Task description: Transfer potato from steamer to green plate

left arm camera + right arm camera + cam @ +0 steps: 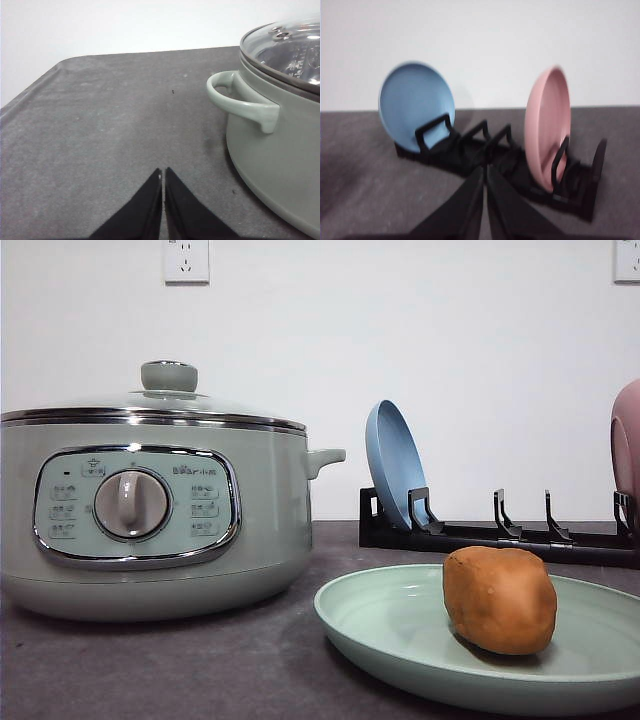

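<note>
The orange-brown potato (500, 600) lies on the pale green plate (400, 625) at the front right of the table. The sage-green steamer (150, 515) stands at the left with its glass lid on. In the left wrist view my left gripper (163, 172) is shut with nothing in it, low over the grey cloth beside the steamer's side handle (240, 102). My right gripper (485, 170) is also shut and empty, pointing toward the black dish rack (520, 170).
The black rack (500, 535) at the back right holds an upright blue plate (395, 475) and a pink plate (627, 445). In the right wrist view the blue plate (415, 105) and pink plate (547, 125) stand in its slots. Grey cloth covers the table.
</note>
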Robot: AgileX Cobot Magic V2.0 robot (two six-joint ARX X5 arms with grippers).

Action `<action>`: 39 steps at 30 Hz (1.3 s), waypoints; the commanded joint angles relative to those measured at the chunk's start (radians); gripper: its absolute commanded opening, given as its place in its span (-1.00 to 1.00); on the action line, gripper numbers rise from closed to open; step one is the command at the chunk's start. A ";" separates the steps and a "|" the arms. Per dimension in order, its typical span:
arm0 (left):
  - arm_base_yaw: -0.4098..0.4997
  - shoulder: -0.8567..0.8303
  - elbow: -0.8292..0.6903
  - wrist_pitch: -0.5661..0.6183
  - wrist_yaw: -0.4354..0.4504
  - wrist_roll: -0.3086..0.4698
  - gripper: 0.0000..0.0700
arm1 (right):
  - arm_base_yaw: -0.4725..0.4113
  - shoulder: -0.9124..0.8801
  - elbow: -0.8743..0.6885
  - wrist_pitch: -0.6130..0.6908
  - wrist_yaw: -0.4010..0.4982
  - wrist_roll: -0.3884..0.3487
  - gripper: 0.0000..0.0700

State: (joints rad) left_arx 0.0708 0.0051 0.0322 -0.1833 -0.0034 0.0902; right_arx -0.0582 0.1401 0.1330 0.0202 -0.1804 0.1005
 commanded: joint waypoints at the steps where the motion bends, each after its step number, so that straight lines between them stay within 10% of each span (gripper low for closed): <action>1: 0.000 -0.002 -0.020 -0.006 -0.002 -0.005 -1.00 | 0.000 -0.036 -0.038 0.021 0.002 -0.010 -1.00; 16: 0.000 -0.002 -0.020 -0.005 -0.002 -0.005 -1.00 | -0.005 -0.136 -0.122 -0.195 0.034 -0.030 -1.00; 39: 0.000 -0.002 -0.020 -0.005 -0.002 -0.005 -1.00 | -0.005 -0.136 -0.122 -0.178 0.025 -0.048 -1.00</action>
State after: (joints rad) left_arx 0.0708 0.0051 0.0322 -0.1833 -0.0036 0.0902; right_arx -0.0608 0.0059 0.0170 -0.1619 -0.1543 0.0563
